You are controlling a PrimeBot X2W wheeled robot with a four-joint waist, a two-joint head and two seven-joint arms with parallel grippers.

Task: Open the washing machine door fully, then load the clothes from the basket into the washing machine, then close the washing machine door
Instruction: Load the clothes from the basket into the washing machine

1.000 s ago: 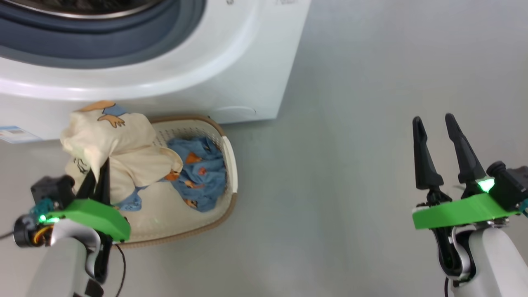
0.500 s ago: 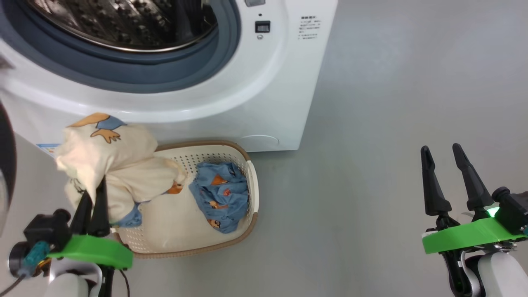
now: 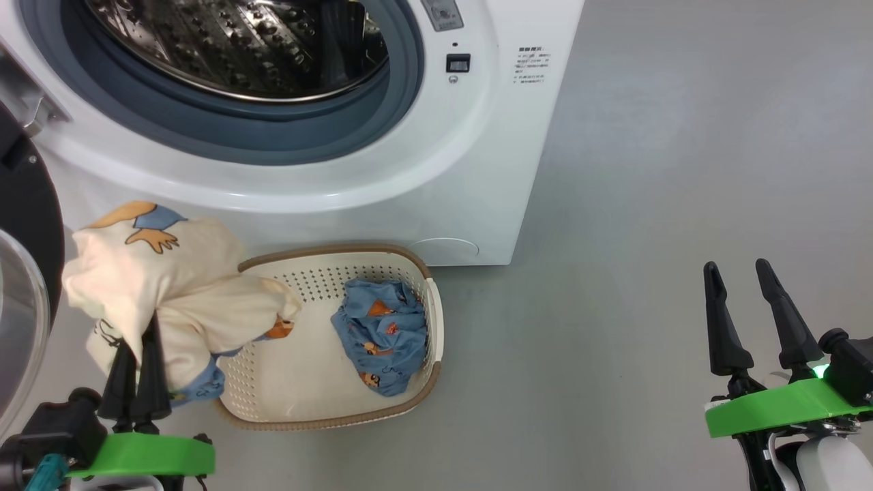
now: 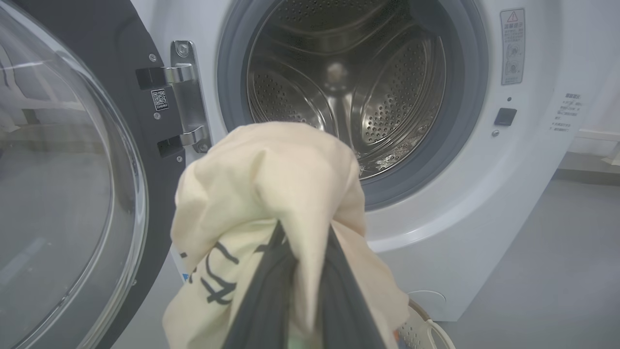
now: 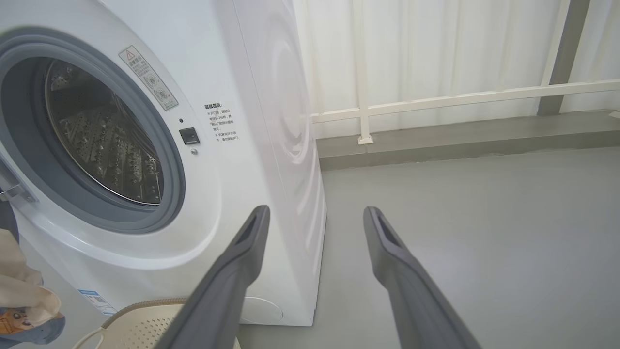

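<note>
My left gripper (image 3: 140, 334) is shut on the cream garment (image 3: 170, 286), which hangs bunched over the basket's left end. In the left wrist view this cloth (image 4: 271, 184) drapes over my fingers in front of the washing machine's open steel drum (image 4: 348, 82). The blue garment (image 3: 378, 337) lies inside the cream basket (image 3: 409, 402), which stands on the floor against the washing machine (image 3: 477, 170). The washing machine door (image 4: 72, 194) is swung open at the left. My right gripper (image 3: 740, 273) is open and holds nothing, low at the right.
Bare grey floor (image 3: 648, 204) stretches to the right of the machine. The right wrist view takes in a white railing (image 5: 436, 102) and curtains behind the machine. The door's metal hinge (image 4: 186, 97) sits between the door and the drum opening.
The head camera has tilted up, so more of the drum shows. The cream garment in my left gripper has shifted left, off the basket's middle. My right gripper stays open.
</note>
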